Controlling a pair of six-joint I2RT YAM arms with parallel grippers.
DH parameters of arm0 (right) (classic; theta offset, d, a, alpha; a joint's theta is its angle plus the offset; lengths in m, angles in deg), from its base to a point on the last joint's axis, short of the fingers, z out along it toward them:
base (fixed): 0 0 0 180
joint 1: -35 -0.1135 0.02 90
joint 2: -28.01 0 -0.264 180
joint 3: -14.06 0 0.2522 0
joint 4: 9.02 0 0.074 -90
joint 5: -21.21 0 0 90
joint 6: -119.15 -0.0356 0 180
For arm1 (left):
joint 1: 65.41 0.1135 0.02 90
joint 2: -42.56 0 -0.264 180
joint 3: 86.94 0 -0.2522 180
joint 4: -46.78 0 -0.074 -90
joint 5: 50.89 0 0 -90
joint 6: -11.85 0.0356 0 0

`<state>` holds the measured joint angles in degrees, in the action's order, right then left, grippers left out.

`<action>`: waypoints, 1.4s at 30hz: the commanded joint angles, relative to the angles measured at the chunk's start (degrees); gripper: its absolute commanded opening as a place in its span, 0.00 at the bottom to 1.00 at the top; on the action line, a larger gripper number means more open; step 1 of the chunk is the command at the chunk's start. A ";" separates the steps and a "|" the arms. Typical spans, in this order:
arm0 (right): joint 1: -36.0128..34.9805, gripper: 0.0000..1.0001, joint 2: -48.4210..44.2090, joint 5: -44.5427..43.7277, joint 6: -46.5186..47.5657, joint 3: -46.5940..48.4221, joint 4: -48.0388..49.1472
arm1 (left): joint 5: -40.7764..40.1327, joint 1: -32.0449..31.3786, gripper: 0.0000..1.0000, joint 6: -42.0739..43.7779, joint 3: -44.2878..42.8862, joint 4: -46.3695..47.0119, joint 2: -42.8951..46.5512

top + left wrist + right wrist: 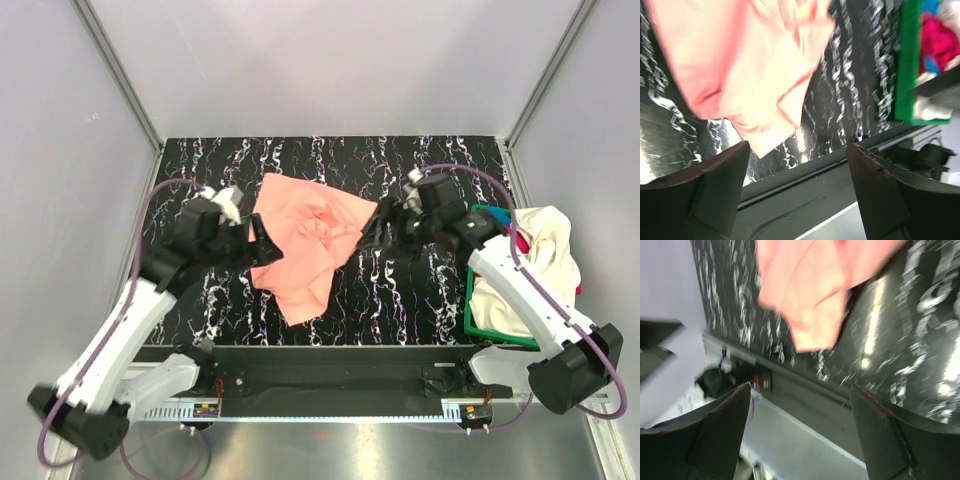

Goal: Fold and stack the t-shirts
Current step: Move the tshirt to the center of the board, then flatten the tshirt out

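Note:
A salmon-pink t-shirt (pixel 305 240) lies crumpled on the black marbled table (pixel 420 300), between the two arms. It also shows in the left wrist view (pixel 740 65) and the right wrist view (pixel 815 290). My left gripper (pixel 262 240) is at the shirt's left edge, open and empty (pixel 797 165). My right gripper (pixel 372 235) is at the shirt's right edge, open and empty (pixel 800 410). A cream-white t-shirt (pixel 540 250) is heaped in the green basket, with magenta cloth (pixel 940 40) and blue cloth under it.
The green plastic basket (pixel 470 310) stands at the table's right edge and shows in the left wrist view (pixel 907 65). Grey walls enclose the back and sides. The metal front rail (pixel 330 375) runs along the near edge.

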<state>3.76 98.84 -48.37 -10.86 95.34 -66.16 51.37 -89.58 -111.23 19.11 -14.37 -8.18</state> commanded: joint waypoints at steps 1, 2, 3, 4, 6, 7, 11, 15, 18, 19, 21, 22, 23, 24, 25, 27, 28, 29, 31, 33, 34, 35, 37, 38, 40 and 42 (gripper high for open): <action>8.97 0.82 1.13 3.45 6.51 -1.86 1.27 | 1.20 -4.73 0.82 -1.46 1.04 8.89 -6.63; 9.96 0.72 2.63 4.44 7.31 -2.22 1.97 | 1.02 -5.97 0.82 -0.16 -0.36 10.90 -11.61; 10.58 0.69 4.22 4.97 7.92 -2.22 2.59 | 0.24 -7.20 0.82 0.55 -1.42 11.53 -14.45; 11.72 0.68 7.71 5.67 8.71 -1.88 3.72 | -0.29 -9.13 0.82 1.78 -3.78 12.23 -17.52; 12.61 0.69 11.77 7.08 9.68 -0.74 5.40 | -2.83 -10.11 0.83 2.75 -7.30 11.89 -26.48; 13.05 0.70 13.88 7.17 10.56 1.27 5.58 | -4.41 -10.81 0.83 3.28 -9.32 11.28 -29.39; 14.98 0.79 26.43 8.40 10.13 7.17 7.60 | -11.72 -11.43 0.82 5.39 -18.98 10.31 -42.82; 15.51 0.81 34.89 9.89 8.55 13.06 8.83 | -13.74 -13.19 0.76 4.96 -23.66 7.68 -51.46; 15.42 0.79 39.03 13.93 7.06 15.79 11.64 | -12.95 -14.94 0.72 3.99 -23.49 6.97 -53.85; 15.51 0.79 39.82 14.55 6.44 15.71 13.13 | -12.61 -15.82 0.72 3.81 -21.92 8.10 -53.59; 15.51 0.79 40.79 14.38 6.87 16.05 13.84 | -8.93 -16.35 0.72 3.64 -19.72 10.65 -53.06; 15.51 0.79 42.01 13.16 7.74 17.19 13.58 | -8.04 -16.88 0.72 3.55 -18.93 11.44 -53.06; 15.43 0.78 42.89 12.89 7.93 17.90 13.32 | -7.25 -17.06 0.71 3.64 -18.31 12.49 -53.93; 15.51 0.78 43.77 13.15 7.93 18.69 13.32 | -6.63 -17.23 0.71 3.55 -18.39 12.50 -54.28; 15.51 0.77 45.61 13.58 8.10 20.35 12.88 | -6.54 -17.76 0.71 3.55 -18.48 12.77 -54.81; 15.51 0.75 47.11 13.33 7.58 22.46 12.35 | -7.32 -18.29 0.72 3.20 -18.39 13.29 -55.43; 15.51 0.73 48.17 13.15 7.40 22.91 12.00 | -8.11 -19.07 0.72 3.11 -18.57 12.77 -55.52; 15.43 0.72 48.79 12.89 7.23 23.43 11.74 | -8.73 -19.51 0.72 2.50 -18.57 12.68 -55.78; 15.51 0.65 49.84 12.62 7.14 24.40 11.03 | -11.36 -21.18 0.74 1.36 -18.22 12.33 -55.96; 15.51 0.63 50.20 12.53 6.79 24.32 11.29 | -15.90 -22.24 0.74 -1.45 -18.56 11.02 -56.92; 15.51 0.62 50.20 12.53 6.53 23.88 11.82 | -17.77 -23.11 0.75 -2.33 -19.26 9.44 -57.36; 15.51 0.62 50.28 12.53 6.35 23.62 12.26 | -19.53 -23.47 0.75 -4.43 -19.44 8.91 -58.50; 15.51 0.62 50.20 12.71 5.65 22.56 13.75 | -22.88 -23.74 0.75 -6.02 -19.27 9.60 -59.21; 15.51 0.62 50.37 12.71 5.64 22.30 13.93 | -23.41 -23.65 0.74 -6.12 -19.18 10.21 -59.82; 15.43 0.62 51.25 13.41 5.47 22.56 14.46 | -24.73 -23.74 0.73 -6.12 -19.88 11.01 -60.70; 15.42 0.61 51.87 13.94 5.73 23.17 14.63 | -25.08 -23.74 0.71 -6.03 -20.67 11.01 -62.28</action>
<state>19.28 149.50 -36.13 -4.79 117.38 -53.48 31.63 -113.73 -115.62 0.58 -4.73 -69.07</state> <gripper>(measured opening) 0.617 0.719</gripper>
